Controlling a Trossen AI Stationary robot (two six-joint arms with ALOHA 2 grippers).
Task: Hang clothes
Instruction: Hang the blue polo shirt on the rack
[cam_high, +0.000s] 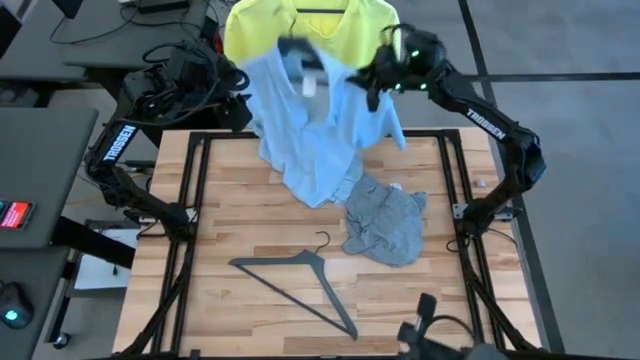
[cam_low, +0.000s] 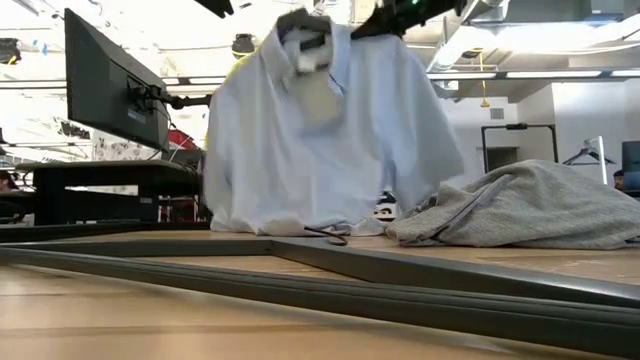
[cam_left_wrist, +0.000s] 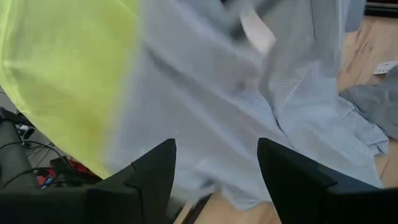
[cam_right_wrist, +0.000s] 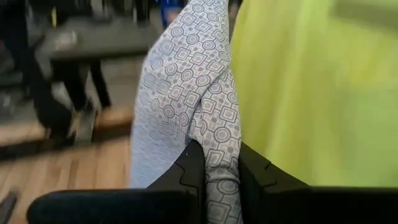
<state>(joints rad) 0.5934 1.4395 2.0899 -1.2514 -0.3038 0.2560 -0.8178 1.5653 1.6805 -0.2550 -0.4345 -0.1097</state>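
Nearest me, a spare hanger (cam_high: 300, 280) lies on open tabletop (cam_high: 220, 215); the grey T-shirt (cam_high: 388, 226) sits crumpled rightward. My right gripper (cam_right_wrist: 214, 165) pinches the blue shirt (cam_high: 315, 130), lifted at the far edge, hiding the yellow T-shirt (cam_high: 255, 30). My left gripper (cam_left_wrist: 214, 171) is half open, empty.

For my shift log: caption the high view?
Right end effector holds the pale blue shirt up before the yellow T-shirt; left end effector open.

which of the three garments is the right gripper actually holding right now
The pale blue collared shirt: its patterned fabric is pinched in the right gripper. The neon-yellow T-shirt hangs behind it, and the grey T-shirt lies on the table.
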